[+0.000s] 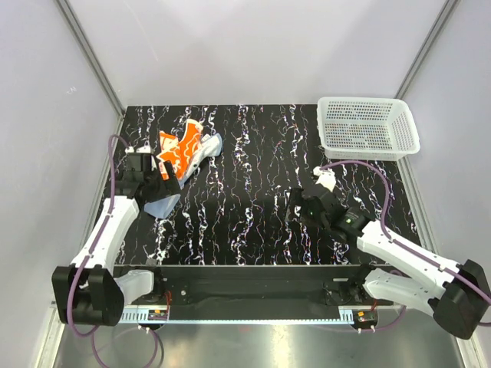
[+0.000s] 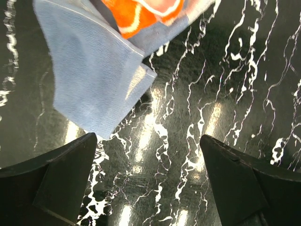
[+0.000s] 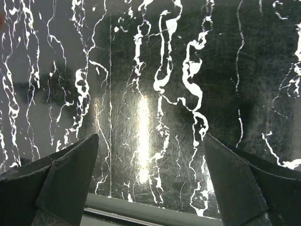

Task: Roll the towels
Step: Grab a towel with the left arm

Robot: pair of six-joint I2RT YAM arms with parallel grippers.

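- The bright orange cloth towel with the white swirl pattern (image 1: 181, 152) lies crumpled and unrolled at the far left of the table, on top of the plain light blue cloth towel (image 2: 94, 80).
- The blue towel spreads out from under the orange one. One end shows on its far right side, and a longer flap reaches toward the near edge.
- In my left wrist view a corner of that flap lies flat on the surface just ahead of the fingers, more toward the left one. The orange cloth overlaps it at the top of the view.
- My left gripper (image 1: 157, 185) sits at the near end of the blue flap with its two black fingers spread wide. Only table surface shows between them. From overhead I cannot tell whether it touches the cloth.
- My right gripper (image 3: 150, 141) is well apart from both towels, over the right-middle of the table. Its fingers also stand wide apart, with only bare surface between them.
- Everything rests on the glossy black table top with white marble veining (image 1: 253, 153).
- A white plastic mesh basket (image 1: 372, 146) stands at the far right corner, well away from the towels.
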